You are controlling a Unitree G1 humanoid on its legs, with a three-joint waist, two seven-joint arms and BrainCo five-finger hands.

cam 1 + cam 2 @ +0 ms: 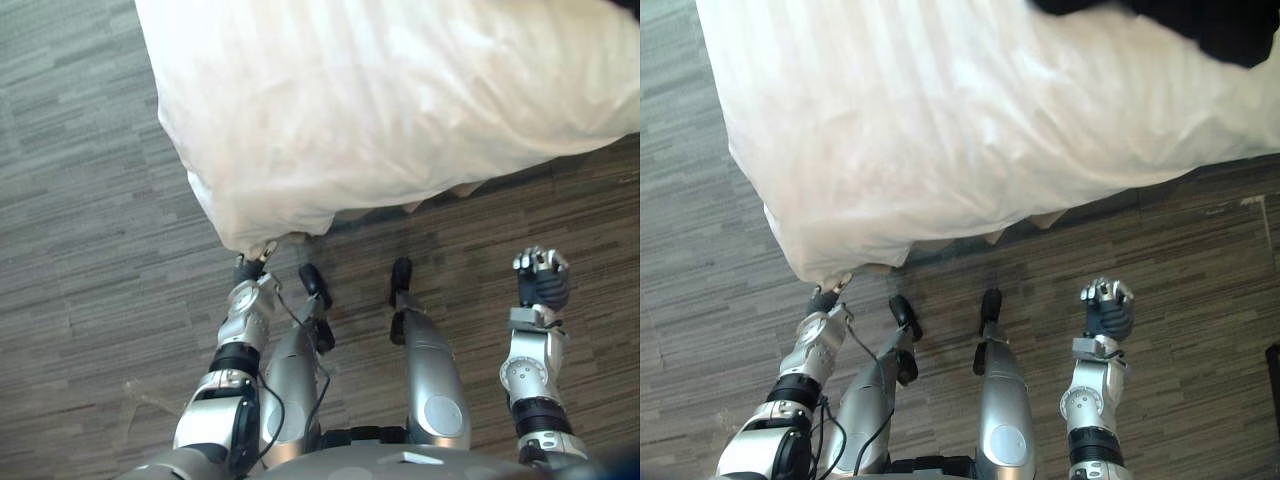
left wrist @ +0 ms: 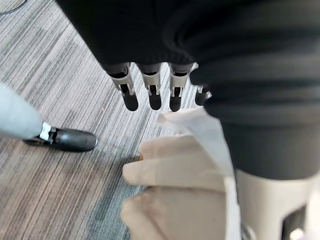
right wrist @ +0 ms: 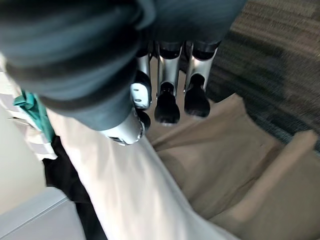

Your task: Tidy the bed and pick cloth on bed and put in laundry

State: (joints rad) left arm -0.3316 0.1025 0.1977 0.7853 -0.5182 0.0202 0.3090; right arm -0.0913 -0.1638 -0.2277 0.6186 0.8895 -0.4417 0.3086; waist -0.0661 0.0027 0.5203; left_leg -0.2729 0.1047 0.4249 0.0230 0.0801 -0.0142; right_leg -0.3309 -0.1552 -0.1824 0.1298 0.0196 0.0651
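The tidying step seems to be in hand: the left hand point(image 1: 250, 268), fingers straight, touches the sheet's point(image 1: 380, 110) hanging corner, and next it likely must pinch it and pull it smooth. The right hand point(image 1: 541, 277) hangs curled and empty over the floor point(image 1: 80, 300). The dark cloth point(image 1: 1200, 25) lies on the sheet, far right. No writing is readable.

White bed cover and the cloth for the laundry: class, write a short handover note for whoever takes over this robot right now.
Left hand: open, fingers straight, at the hanging corner of the white bed cover.
Right hand: shut, empty, over the grey striped carpet.
Black cloth: lies on the cover at the far edge, untouched.
Done: nothing visibly finished; the cover's corner hangs over the beige bed skirt.
Left: straighten the cover, pick up the black cloth, put it in the laundry.
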